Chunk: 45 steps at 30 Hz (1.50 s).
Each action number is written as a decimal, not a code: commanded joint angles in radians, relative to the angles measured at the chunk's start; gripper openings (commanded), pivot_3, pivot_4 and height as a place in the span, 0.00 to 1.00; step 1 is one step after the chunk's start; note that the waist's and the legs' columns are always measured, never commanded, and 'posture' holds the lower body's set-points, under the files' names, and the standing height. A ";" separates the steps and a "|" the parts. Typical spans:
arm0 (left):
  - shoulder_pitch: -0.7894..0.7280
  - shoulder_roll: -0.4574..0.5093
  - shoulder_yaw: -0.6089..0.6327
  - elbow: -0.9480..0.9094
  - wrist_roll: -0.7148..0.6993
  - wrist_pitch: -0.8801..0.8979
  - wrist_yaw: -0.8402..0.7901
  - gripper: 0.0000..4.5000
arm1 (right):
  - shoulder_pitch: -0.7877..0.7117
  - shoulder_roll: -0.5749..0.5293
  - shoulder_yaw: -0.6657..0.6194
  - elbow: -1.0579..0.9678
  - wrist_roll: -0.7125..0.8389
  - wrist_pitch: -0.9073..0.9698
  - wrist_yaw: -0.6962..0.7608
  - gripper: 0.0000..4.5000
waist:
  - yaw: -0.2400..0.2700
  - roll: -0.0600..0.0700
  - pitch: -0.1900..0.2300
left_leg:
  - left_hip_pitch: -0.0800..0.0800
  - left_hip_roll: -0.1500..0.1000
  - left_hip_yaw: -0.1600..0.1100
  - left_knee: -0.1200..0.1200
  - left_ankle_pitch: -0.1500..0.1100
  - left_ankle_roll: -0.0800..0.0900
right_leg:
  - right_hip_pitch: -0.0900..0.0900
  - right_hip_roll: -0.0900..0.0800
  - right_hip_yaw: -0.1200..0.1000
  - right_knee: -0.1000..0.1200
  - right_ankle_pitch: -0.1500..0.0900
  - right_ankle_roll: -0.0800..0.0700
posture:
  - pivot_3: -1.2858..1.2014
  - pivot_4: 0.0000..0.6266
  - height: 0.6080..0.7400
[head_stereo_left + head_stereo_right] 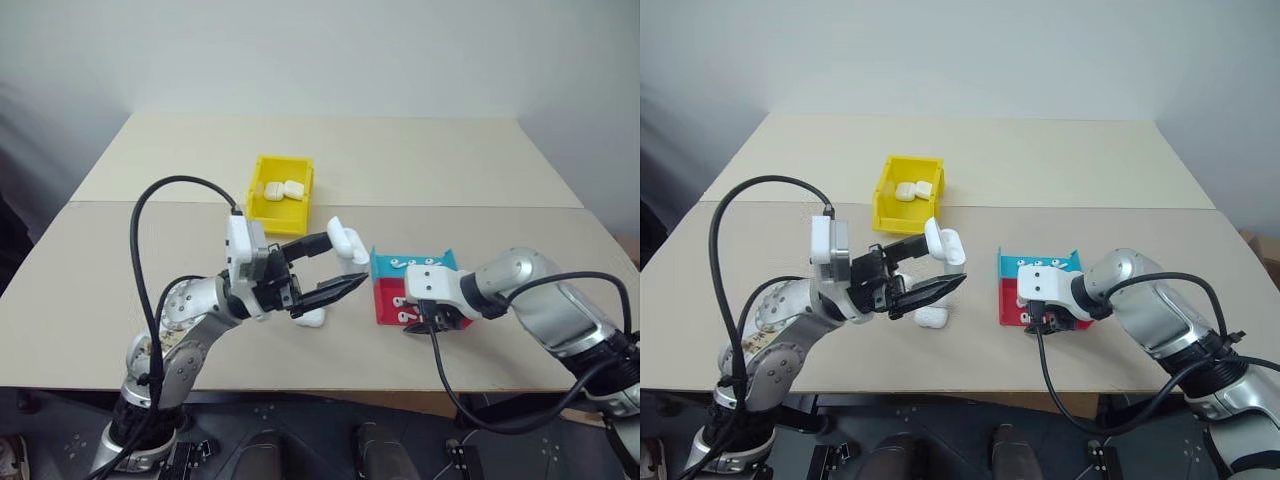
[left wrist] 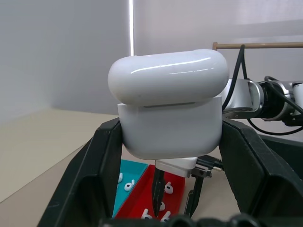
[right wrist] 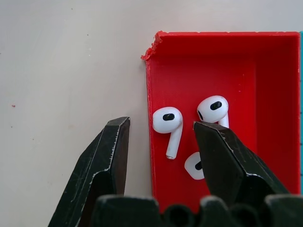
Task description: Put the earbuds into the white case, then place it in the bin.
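My left gripper [image 1: 348,262] is shut on a white case [image 2: 168,113], held above the table with its lid uppermost and swung open. Several white earbuds [image 3: 168,120] lie in a shallow red tray [image 3: 213,61]. My right gripper [image 3: 161,125] hangs open just above that tray's corner, one finger over the table and the other over the tray, with an earbud lying below the gap. The yellow bin [image 1: 282,215] stands behind the left gripper and holds two white cases [image 1: 281,189].
Another white case [image 1: 313,318] lies on the table under my left gripper. A teal tray [image 1: 385,265] with more earbuds adjoins the red tray's far side. The tabletop has a seam across it under the bin.
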 commanded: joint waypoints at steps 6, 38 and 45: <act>-0.042 0.041 0.034 -0.041 -0.089 -0.014 -0.106 0.62 | -0.011 0.016 -0.011 0.015 -0.022 -0.025 0.021 0.58 | 0.001 0.000 0.000 | 0.000 0.000 0.001 0.000 0.000 0.000 | 0.000 0.000 0.000 0.000 0.000 0.000 | 0.52 0.24 1.00; -0.139 -0.046 0.000 0.025 -0.129 0.043 -0.117 0.62 | 0.201 0.339 -0.953 -0.364 0.867 0.304 -0.357 0.14 | 0.001 0.000 0.000 | 0.000 0.000 -0.002 0.001 0.000 0.000 | 0.003 0.000 -0.001 0.000 0.000 0.001 | 0.52 0.24 1.00; -0.215 -0.072 -0.003 0.072 -0.173 0.100 -0.110 0.62 | 0.167 0.391 -0.957 -0.459 1.090 0.269 -0.582 0.14 | -0.002 0.000 0.000 | 0.000 0.000 -0.002 0.000 0.000 0.000 | 0.002 0.001 -0.001 0.000 0.000 0.000 | 0.52 0.24 1.00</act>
